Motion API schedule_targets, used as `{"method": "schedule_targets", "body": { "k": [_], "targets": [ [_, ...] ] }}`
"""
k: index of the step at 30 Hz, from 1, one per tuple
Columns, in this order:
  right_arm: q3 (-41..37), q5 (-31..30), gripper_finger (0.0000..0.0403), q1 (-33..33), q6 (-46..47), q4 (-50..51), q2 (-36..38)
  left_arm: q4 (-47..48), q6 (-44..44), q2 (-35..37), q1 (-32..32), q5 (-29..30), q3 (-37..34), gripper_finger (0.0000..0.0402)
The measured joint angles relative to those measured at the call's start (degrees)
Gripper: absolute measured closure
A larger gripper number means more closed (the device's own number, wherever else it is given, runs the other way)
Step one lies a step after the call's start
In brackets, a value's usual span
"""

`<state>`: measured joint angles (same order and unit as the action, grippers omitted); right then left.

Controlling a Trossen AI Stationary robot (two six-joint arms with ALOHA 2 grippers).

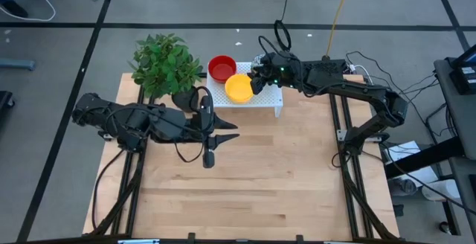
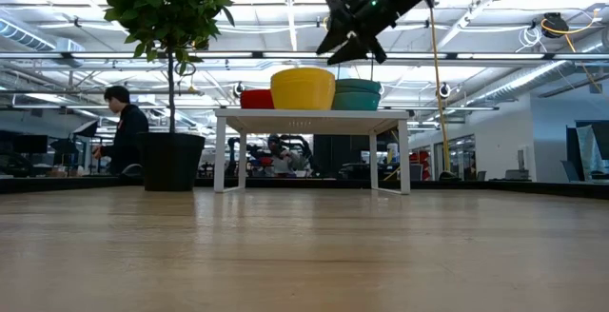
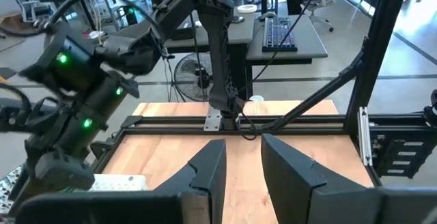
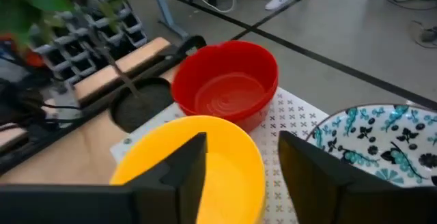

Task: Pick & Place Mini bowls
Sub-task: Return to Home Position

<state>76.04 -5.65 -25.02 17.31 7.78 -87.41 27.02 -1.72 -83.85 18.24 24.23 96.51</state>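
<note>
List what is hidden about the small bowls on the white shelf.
1. High view: the right gripper and its arm cover the white bowl with dark teal pattern.
2. Low view: the plain yellow round bowl hides part of the plain red round bowl.
3. Right wrist view: the picture's edge cuts off the patterned bowl.
4. No view shows how many bowls each pile holds.
</note>
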Motion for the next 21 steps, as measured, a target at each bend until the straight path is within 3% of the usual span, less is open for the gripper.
{"method": "schedule_targets", "body": {
  "k": [6,11,16,21],
  "targets": [
    [0.0,4.3,0.0195,0.7,0.0,0.6,4.8,1.3,0.5,2.5,0.1,-0.2,0.0,0.0305],
    [0.0,4.3,0.0193,3.7,-4.7,4.8,11.8,2.0,0.5,5.7,0.6,-0.3,0.0,0.0304],
    [0.0,3.9,0.0201,8.2,-6.5,12.0,19.1,9.3,1.2,10.5,1.7,-0.8,0.0,0.0305],
    [-0.8,-3.2,0.0201,14.2,-8.2,16.8,25.9,17.5,-6.8,15.4,2.2,-0.7,0.0,0.0305]
  ]
}}
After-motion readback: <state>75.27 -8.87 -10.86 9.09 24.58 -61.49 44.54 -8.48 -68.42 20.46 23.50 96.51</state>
